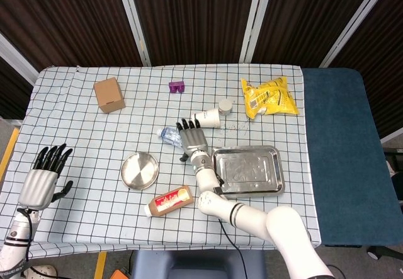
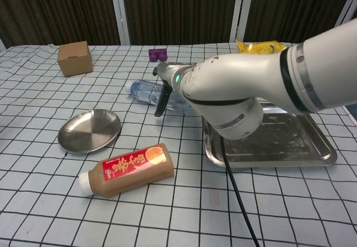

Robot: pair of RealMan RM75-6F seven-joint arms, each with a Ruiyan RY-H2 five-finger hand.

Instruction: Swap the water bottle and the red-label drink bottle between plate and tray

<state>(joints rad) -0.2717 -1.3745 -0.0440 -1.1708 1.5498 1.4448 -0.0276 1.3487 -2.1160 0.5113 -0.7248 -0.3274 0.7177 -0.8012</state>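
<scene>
Neither bottle is placed yet: plate [image 1: 139, 170] and tray [image 1: 247, 169] lie bare. My right hand [image 1: 191, 139], fingers spread, hovers over the water bottle [image 2: 146, 92]; the red-label bottle [image 2: 128, 168] lies untouched.

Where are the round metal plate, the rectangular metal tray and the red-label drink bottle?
Round metal plate [image 2: 89, 130], chest view, on its bare centre.
Rectangular metal tray [image 2: 290, 141], chest view, on its bare floor.
Red-label drink bottle [image 2: 131, 166], chest view, on its red label.
</scene>
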